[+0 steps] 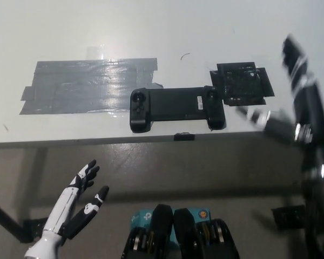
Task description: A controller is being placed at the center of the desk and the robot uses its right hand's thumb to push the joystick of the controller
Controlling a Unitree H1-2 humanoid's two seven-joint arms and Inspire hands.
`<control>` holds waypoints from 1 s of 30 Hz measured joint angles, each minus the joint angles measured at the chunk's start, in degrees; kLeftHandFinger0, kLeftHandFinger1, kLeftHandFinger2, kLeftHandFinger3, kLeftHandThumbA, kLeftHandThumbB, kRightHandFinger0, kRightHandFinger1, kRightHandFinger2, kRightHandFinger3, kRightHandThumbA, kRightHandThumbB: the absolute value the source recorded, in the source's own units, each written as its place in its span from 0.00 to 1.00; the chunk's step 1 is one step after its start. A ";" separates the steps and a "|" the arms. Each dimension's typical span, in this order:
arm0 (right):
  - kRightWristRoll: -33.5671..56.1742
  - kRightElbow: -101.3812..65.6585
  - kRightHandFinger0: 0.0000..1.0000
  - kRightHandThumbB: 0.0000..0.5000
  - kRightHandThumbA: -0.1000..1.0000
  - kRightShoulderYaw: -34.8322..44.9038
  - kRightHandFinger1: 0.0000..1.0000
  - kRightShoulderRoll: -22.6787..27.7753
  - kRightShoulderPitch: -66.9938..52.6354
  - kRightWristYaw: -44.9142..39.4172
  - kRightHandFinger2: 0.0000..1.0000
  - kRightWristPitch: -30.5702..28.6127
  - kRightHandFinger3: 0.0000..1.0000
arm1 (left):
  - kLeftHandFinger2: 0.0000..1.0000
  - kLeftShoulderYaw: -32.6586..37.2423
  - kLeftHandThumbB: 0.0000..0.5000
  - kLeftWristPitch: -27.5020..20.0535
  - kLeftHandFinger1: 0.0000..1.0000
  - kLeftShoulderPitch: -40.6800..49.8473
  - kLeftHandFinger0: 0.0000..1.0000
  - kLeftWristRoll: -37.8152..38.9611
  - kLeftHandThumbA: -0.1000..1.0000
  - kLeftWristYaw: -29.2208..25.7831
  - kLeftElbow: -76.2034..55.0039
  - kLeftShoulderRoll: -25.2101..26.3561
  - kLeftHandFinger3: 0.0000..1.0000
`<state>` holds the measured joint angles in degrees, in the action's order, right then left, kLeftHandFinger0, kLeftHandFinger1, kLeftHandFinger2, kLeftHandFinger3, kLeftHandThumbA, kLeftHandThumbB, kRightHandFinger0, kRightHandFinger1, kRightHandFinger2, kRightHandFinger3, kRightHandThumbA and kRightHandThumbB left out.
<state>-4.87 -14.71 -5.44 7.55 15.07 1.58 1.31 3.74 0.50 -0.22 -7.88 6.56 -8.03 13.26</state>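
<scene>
Controller lies flat near the front edge of the desk, between a grey tape patch on its left and a black tape patch at its right end. Right hand appears motion-blurred at the desk's right edge, apart from the controller; its finger state cannot be determined. Left hand rests below the desk edge, fingers spread, holding nothing.

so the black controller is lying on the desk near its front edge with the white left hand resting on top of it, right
Not quite. The black controller does lie on the desk near its front edge, but the white left hand is not on it: the head view shows it below the desk edge at lower left, fingers apart, holding nothing.
</scene>
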 measured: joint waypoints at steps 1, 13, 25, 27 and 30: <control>-0.47 -1.19 1.00 0.40 1.00 -1.86 1.00 -0.02 -3.16 -0.54 1.00 -0.34 1.00 | 1.00 -0.06 0.42 -0.09 1.00 -0.27 1.00 -0.02 0.80 0.00 0.04 0.20 1.00; -6.89 9.02 1.00 0.42 1.00 -5.97 1.00 2.79 -9.75 -1.78 1.00 -2.32 1.00 | 1.00 -0.04 0.42 -0.41 1.00 0.20 1.00 -0.23 0.81 -0.01 0.00 0.53 1.00; -9.44 11.40 1.00 0.42 1.00 -6.77 1.00 2.79 -9.25 -2.17 1.00 -2.50 1.00 | 1.00 -0.05 0.42 -0.37 1.00 0.28 1.00 -0.22 0.81 0.00 -0.79 0.53 1.00; -9.57 11.40 1.00 0.43 1.00 -6.78 1.00 2.79 -9.25 -2.24 1.00 -2.50 1.00 | 1.00 -0.04 0.43 -0.38 1.00 0.31 1.00 -0.29 0.82 0.00 -0.98 0.53 1.00; -9.59 11.39 1.00 0.44 1.00 -6.77 1.00 2.79 -9.25 -2.31 1.00 -2.49 1.00 | 1.00 -0.05 0.42 -0.37 1.00 0.36 1.00 -0.29 0.82 0.00 -1.14 0.53 1.00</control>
<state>-14.46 -3.32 -12.21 10.34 5.83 -0.73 -1.18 3.69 0.14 0.14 -8.17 6.56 -9.17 13.80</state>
